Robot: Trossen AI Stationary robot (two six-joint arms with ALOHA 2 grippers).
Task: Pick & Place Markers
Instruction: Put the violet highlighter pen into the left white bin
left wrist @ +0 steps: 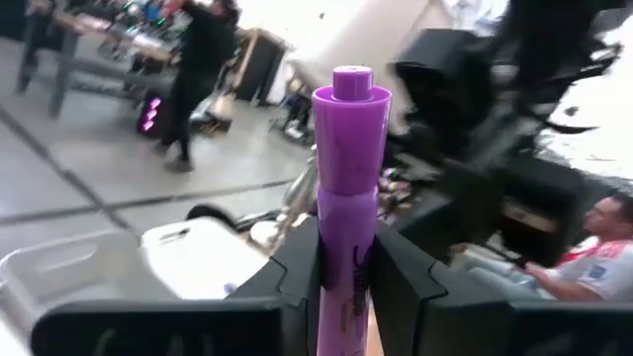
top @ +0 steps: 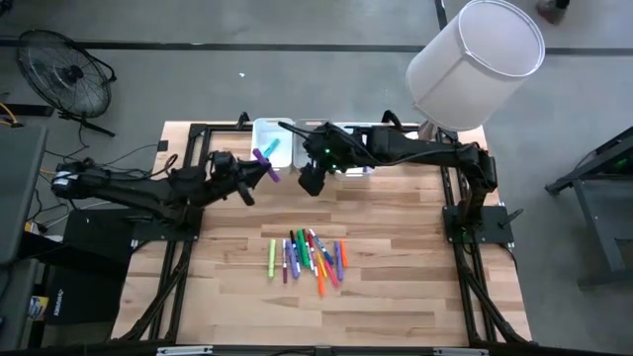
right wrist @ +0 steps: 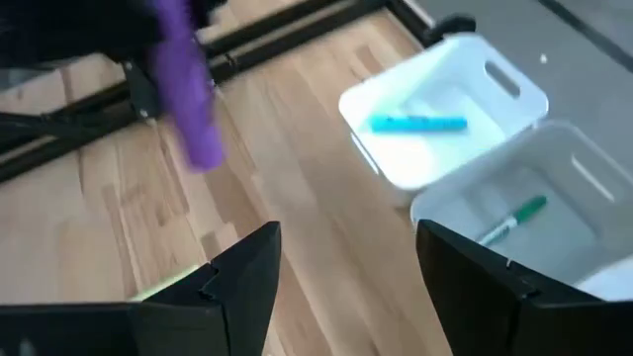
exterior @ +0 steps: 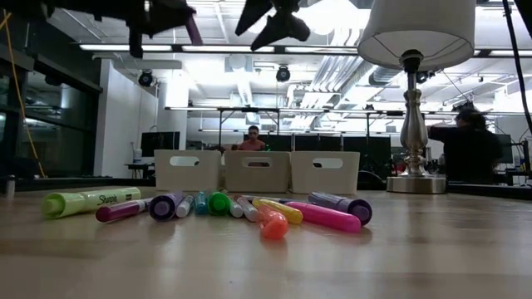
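A fat purple marker [left wrist: 348, 198] with a stepped cap was held clamped between the two dark fingers of the left gripper [left wrist: 346, 272], raised above the wooden slatted table [top: 396, 213] near its far edge, just beside a white plastic bin [top: 269, 141]. The right gripper [right wrist: 346, 267] was held above the table near the far edge with its jaws partly open and nothing between them. Below it, a teal marker [right wrist: 418, 124] was seen lying in one white plastic bin [right wrist: 495, 94], and a thin green-capped pen [right wrist: 514, 220] in the neighbouring white bin [right wrist: 584, 168]. The remaining markers [top: 309, 259] were laid in a loose row toward the table's near edge, well apart from both grippers. On a yellow-green highlighter [exterior: 90, 201] at the end of that row, the word "Sharpie" could be read. A white-shaded lamp [top: 477, 61] stood at the far right corner.
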